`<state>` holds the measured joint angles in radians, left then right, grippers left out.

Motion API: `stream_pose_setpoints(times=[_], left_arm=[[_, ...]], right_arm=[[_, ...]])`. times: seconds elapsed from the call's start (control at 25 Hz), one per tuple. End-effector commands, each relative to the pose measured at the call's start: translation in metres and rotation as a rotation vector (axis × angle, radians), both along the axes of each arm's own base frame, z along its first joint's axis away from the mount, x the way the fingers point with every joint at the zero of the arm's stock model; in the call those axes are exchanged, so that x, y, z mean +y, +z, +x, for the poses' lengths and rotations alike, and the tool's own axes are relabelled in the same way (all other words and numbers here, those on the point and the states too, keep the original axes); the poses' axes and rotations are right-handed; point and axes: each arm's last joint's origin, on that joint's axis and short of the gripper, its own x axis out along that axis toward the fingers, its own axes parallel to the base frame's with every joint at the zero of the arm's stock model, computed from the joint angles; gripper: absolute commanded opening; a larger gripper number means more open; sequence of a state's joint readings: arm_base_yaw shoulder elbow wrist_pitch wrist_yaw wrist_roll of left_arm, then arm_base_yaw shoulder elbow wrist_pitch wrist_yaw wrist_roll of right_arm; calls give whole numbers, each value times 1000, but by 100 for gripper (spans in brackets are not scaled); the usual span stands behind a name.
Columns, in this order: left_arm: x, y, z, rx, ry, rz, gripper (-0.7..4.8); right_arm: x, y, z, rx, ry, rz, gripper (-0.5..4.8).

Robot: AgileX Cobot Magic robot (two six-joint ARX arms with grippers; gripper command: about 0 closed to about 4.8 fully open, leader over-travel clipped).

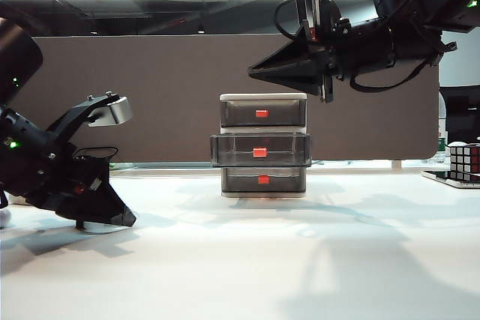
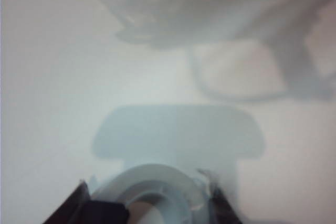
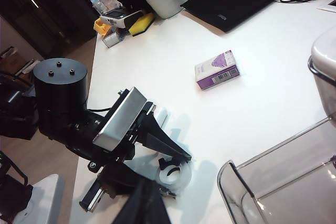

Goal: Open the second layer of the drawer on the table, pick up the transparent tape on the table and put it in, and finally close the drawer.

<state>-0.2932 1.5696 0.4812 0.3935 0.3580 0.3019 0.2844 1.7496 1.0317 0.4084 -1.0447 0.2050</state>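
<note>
**Middle drawer out, left arm down on the tape**

The white surface (image 1: 300, 260) ran wide and mostly bare, with a brown partition behind it and a dim ceiling with one strip light overhead. A Rubik's cube (image 1: 465, 160) sat at the far right edge. The right wrist view also showed a white-and-purple box (image 3: 217, 70) lying well apart from the work, and a plant pot and desk clutter at the far edge.

The three-tier drawer cabinet (image 1: 263, 99) stood at the middle, toward the far side. Its second layer (image 1: 260, 151) was already pulled out, jutting forward of the top and bottom drawers, so the opening step looked done. Putting the tape in and closing the drawer were still to do.

The right gripper (image 1: 259, 73) hung high above and just left of the cabinet, holding nothing; its jaws were closed.

The left gripper (image 3: 176, 163) was low on the surface at the left, its jaws to either side of the transparent tape (image 3: 175, 176). In the left wrist view the tape roll (image 2: 152, 192) lay on the surface between the dark fingers (image 2: 71, 208). The jaws stood partly open around it; a firm grip could not be confirmed.
</note>
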Motion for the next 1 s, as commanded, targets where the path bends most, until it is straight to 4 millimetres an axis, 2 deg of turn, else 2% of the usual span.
stream_pose_setpoints(times=[0.04, 0.32, 0.44, 0.56, 0.76, 0.84, 1.0], left_arm=[[1, -8, -6, 70, -11, 20, 110], [0, 33, -8, -102, -48, -61, 110], [-1, 58, -9, -198, -67, -103, 109], [-3, 85, -5, -286, -97, -145, 81], [-9, 121, 13, -367, -134, -186, 81], [-15, 133, 27, -386, -166, -208, 81], [-25, 133, 46, -364, -225, -233, 81]], right_arm=[[1, 5, -1, -21, 7, 6, -5], [1, 5, -1, -21, 7, 6, -5], [1, 5, -1, -22, 3, 5, -5], [1, 5, -1, -24, 3, 5, -5], [0, 5, 0, -30, -15, 2, -5], [0, 7, 0, -35, -21, 2, -5], [0, 12, -1, -64, -51, 1, -5]])
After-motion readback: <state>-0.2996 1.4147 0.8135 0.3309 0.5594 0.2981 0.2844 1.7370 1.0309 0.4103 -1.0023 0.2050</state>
